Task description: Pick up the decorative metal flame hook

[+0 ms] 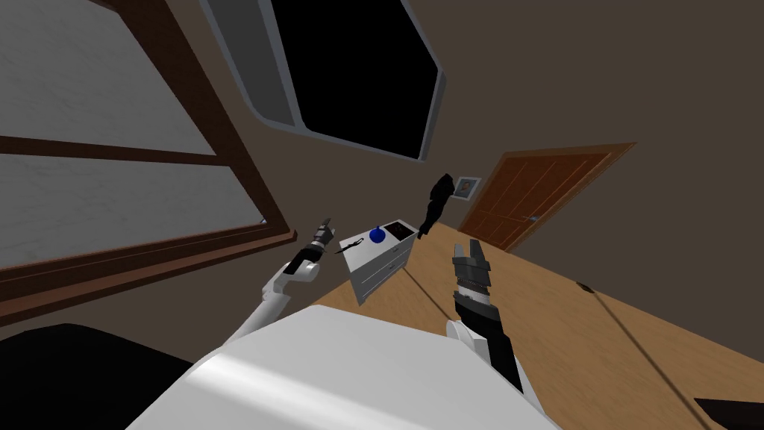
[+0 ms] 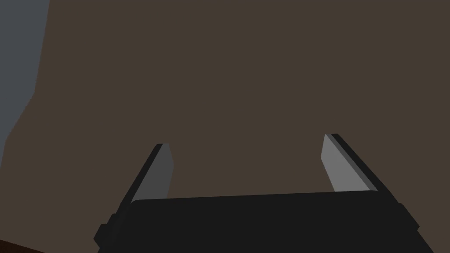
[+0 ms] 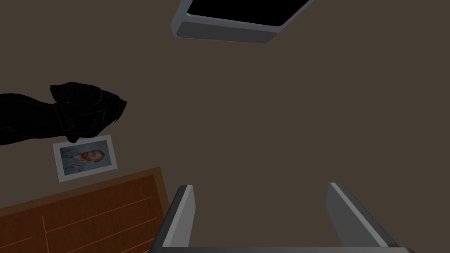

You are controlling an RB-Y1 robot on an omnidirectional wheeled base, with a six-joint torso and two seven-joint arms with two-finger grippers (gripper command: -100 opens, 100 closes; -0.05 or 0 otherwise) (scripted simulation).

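**A:** Where is the flame hook?

**B:** The flame hook (image 1: pixel 349 247) lies as a thin dark piece on top of the white drawer cabinet (image 1: pixel 380 269), at the corner nearest the left arm. A round blue object (image 1: pixel 377 234) sits on the same top, just beside it.

**A:** And the left tool?

**B:** The left tool (image 2: pixel 245 142) is raised near that corner, apart from the hook. Its two fingers are spread wide with nothing between them, and they face a plain brown wall.

**A:** The right one?

**B:** The right tool (image 3: pixel 260 186) is held up over the wooden floor (image 1: pixel 597 336), on the cabinet's other side and well apart from the hook. Its blades also stand wide apart, holding nothing and touching nothing. Beyond them a black shape (image 3: pixel 66 112) shows against the wall, next to a small framed portrait (image 3: pixel 85 157) and a brown door (image 3: pixel 88 215).
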